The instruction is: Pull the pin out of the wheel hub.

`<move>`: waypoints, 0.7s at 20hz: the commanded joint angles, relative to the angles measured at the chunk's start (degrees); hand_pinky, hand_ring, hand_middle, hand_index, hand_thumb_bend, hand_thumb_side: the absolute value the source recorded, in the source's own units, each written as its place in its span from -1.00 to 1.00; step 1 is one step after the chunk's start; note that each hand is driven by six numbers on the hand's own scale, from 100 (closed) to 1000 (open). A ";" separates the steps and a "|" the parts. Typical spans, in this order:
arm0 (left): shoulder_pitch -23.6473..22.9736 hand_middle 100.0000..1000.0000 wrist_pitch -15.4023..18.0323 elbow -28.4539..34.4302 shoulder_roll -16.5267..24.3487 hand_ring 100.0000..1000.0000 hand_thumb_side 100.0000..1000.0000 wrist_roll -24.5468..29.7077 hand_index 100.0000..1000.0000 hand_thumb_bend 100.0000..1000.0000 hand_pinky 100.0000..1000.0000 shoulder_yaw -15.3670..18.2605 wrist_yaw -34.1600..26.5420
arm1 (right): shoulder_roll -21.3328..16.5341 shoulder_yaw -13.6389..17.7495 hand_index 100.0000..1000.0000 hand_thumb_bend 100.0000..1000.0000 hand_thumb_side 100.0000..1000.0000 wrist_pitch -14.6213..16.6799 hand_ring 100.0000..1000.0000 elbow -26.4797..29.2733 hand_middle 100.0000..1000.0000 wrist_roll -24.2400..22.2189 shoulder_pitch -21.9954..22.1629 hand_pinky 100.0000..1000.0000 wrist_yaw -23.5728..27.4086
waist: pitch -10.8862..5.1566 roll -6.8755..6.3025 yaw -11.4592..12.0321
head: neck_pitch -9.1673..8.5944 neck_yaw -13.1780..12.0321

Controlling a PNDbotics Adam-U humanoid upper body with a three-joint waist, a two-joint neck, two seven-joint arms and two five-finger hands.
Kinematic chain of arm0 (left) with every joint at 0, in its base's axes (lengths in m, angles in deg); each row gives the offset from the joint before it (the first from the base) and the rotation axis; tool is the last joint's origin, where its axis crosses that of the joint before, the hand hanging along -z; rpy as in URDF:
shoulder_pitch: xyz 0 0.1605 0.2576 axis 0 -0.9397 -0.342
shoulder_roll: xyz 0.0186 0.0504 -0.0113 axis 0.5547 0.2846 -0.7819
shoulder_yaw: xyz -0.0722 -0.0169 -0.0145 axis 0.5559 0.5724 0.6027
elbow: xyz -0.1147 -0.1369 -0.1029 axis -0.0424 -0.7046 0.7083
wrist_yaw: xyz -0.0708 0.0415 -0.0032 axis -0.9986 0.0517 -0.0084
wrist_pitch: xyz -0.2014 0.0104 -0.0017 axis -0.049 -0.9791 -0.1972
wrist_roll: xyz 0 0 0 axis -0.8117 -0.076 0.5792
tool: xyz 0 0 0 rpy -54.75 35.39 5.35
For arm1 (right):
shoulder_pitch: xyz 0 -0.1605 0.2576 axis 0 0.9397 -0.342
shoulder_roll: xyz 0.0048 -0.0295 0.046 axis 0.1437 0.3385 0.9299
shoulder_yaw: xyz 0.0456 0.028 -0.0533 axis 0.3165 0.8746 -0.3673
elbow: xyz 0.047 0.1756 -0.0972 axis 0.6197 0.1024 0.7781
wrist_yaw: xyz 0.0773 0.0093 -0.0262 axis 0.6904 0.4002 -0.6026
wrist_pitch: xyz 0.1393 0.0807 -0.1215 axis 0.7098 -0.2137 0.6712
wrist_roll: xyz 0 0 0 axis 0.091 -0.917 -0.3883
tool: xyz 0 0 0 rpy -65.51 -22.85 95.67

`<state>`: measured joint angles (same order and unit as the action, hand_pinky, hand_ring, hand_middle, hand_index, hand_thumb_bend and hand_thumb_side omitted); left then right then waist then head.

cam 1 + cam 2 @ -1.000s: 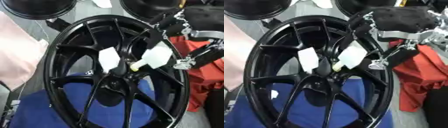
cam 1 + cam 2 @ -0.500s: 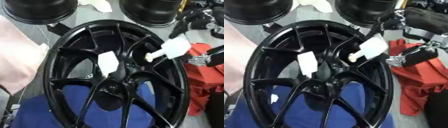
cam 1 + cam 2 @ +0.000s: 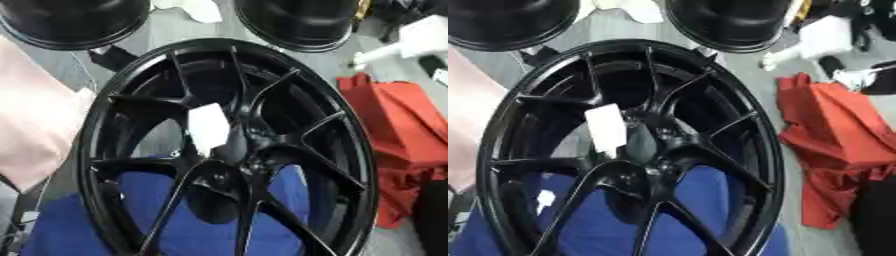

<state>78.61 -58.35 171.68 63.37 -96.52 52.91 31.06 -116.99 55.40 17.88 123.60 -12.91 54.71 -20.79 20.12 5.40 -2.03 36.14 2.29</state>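
A black spoked wheel hub (image 3: 710, 130) lies tilted across the middle of both views. One white block-headed pin (image 3: 605, 127) stands in it just left of the centre bore. A second white pin (image 3: 822, 39) is out of the hub, up at the top right, its thin stem pointing down-left. My right hand (image 3: 866, 15) shows only as dark blurred parts around that pin's head, curled on it. My left hand is in neither view.
Two more black wheels (image 3: 79, 20) (image 3: 732, 22) lie at the far edge with a white scrap (image 3: 201, 9) between them. A red cloth (image 3: 833, 135) lies to the right, a pink one (image 3: 31, 130) to the left, and a blue one (image 3: 184, 220) under the hub.
My right hand has drawn the right-hand white pin out of the hub and carried it up and to the right. The other pin stays in place.
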 commanded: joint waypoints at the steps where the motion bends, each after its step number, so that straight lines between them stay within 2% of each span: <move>1: 0.47 -0.01 0.23 0.86 1.06 0.11 0.32 -0.30 0.27 -1.00 0.63 0.93 0.26 | -1.03 6.72 0.10 -1.00 -1.00 -2.14 -0.12 -8.13 0.00 1.85 0.10 0.50 -0.33 | -0.82 -0.27 -0.22 | 0.34 -0.07; 2: 0.42 -0.01 0.28 0.86 1.10 0.11 0.32 -0.36 0.27 -1.00 0.63 1.00 0.31 | -0.87 8.11 0.15 -0.98 -1.00 -2.97 -0.05 -10.77 0.04 0.95 0.33 0.54 -1.76 | -0.78 -0.33 -0.25 | 0.56 -0.01; 3: 0.35 -0.01 0.33 0.86 1.13 0.11 0.32 -0.44 0.27 -1.00 0.63 1.07 0.36 | -0.68 9.50 0.19 -0.83 -1.00 -3.89 0.01 -13.24 0.08 -0.52 0.43 0.56 -3.55 | -0.74 -0.39 -0.29 | 0.81 0.06; 4: 0.26 -0.01 0.37 0.86 1.15 0.11 0.32 -0.52 0.27 -1.00 0.63 1.14 0.40 | -0.47 10.75 0.31 -0.63 -1.00 -4.89 0.16 -15.44 0.20 -2.21 0.50 0.60 -5.42 | -0.71 -0.44 -0.32 | 1.02 0.15; 6: 0.15 -0.01 0.43 0.86 1.16 0.11 0.32 -0.65 0.27 -1.00 0.63 1.23 0.45 | -0.08 12.75 0.52 -0.38 -1.00 -7.52 0.40 -19.60 0.43 -6.85 0.50 0.66 -9.22 | -0.65 -0.52 -0.36 | 1.34 0.41; 8: 0.03 -0.01 0.45 0.86 1.16 0.11 0.32 -0.76 0.27 -1.00 0.63 1.31 0.49 | 0.10 14.46 0.68 -0.24 -0.99 -10.46 0.52 -23.31 0.58 -11.68 0.33 0.70 -13.36 | -0.61 -0.57 -0.40 | 1.52 0.58; 11: -0.15 -0.01 0.38 0.86 1.18 0.11 0.32 -0.95 0.27 -1.00 0.63 1.35 0.53 | 0.47 16.48 0.76 -0.15 -0.92 -13.79 0.63 -27.09 0.70 -15.81 -0.15 0.72 -17.75 | -0.46 -0.61 -0.49 | 1.73 0.77; 14: -0.14 -0.01 0.41 0.86 1.25 0.10 0.32 -1.05 0.27 -1.00 0.63 1.40 0.61 | 1.00 18.01 0.77 -0.18 -0.96 -14.66 0.63 -26.82 0.79 -16.04 -0.92 0.69 -19.12 | -0.29 -0.73 -0.55 | 2.00 0.97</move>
<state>78.05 -58.05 171.68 63.37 -97.36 53.45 31.34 -113.96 71.88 3.76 96.82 -28.54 54.45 -38.83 20.61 4.69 -2.42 37.99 3.09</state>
